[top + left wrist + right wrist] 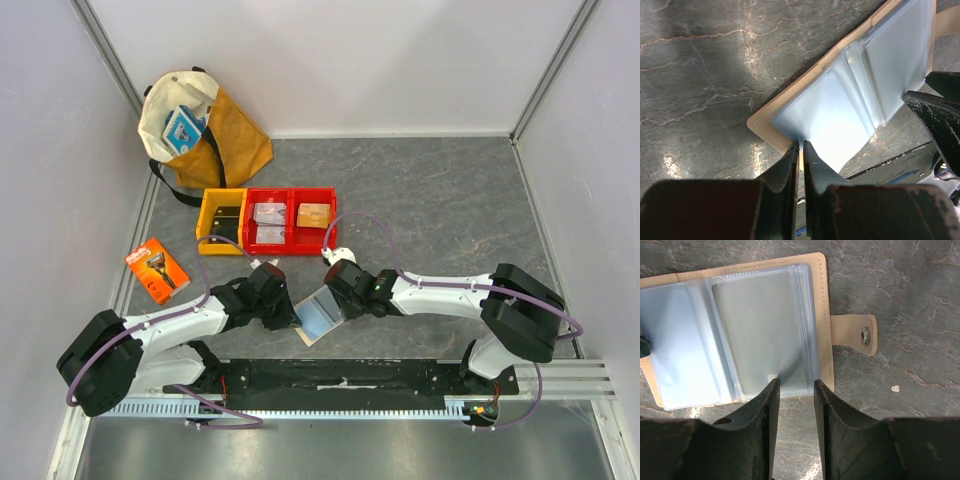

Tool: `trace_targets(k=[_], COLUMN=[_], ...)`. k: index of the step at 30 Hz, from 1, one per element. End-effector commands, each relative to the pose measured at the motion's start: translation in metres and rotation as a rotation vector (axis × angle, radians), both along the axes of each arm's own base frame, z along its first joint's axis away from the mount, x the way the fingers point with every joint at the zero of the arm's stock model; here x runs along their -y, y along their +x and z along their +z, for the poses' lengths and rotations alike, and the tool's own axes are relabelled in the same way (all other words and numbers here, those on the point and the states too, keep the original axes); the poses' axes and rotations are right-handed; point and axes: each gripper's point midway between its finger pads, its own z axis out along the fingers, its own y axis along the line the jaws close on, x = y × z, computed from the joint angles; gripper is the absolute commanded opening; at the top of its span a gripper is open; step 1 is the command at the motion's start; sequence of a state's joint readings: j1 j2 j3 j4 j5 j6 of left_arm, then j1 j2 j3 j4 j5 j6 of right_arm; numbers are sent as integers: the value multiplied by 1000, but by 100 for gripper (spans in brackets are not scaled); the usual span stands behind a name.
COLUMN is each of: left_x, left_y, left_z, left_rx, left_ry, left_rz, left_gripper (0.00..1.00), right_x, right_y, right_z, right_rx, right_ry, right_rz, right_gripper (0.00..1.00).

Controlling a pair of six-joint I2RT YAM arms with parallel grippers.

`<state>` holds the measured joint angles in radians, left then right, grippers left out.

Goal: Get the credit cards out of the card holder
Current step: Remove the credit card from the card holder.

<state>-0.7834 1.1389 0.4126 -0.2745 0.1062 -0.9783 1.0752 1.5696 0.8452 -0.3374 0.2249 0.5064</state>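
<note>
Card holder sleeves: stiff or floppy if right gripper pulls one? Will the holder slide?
Probably floppy: the clear sleeves bow and crease at the fold. Likely slick too, given their glare. The card holder looks thin and light, so it may drag on the table unless the left gripper, shut on its corner, holds.

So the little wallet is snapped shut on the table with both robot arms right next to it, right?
No, the card holder is open, not snapped shut: the right wrist view shows its clear sleeves spread and the snap tab undone. The rest is right.
</note>
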Motion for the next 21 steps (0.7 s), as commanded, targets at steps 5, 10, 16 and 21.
trace_targets(k=[5,10,16,21], left_x=[-4,-5,-4,-3], left_y=[-4,-5,-4,-5], left_z=[-4,-5,-4,-4], left_rx=[4,2,5,3], left_ry=[45,47,46,44], left_rz=[-41,-37,-42,-45], left_gripper=[13,13,13,13], right_x=[4,4,4,3], right_y=[-4,-7,-8,-8], right_z=[-2,-8,-9,-9], right_rx=[-21,-40,-43,-45], right_ry=[-13,-12,-10,-8], right_rz=[-14,-11,-11,-7], right_gripper=[41,40,33,27])
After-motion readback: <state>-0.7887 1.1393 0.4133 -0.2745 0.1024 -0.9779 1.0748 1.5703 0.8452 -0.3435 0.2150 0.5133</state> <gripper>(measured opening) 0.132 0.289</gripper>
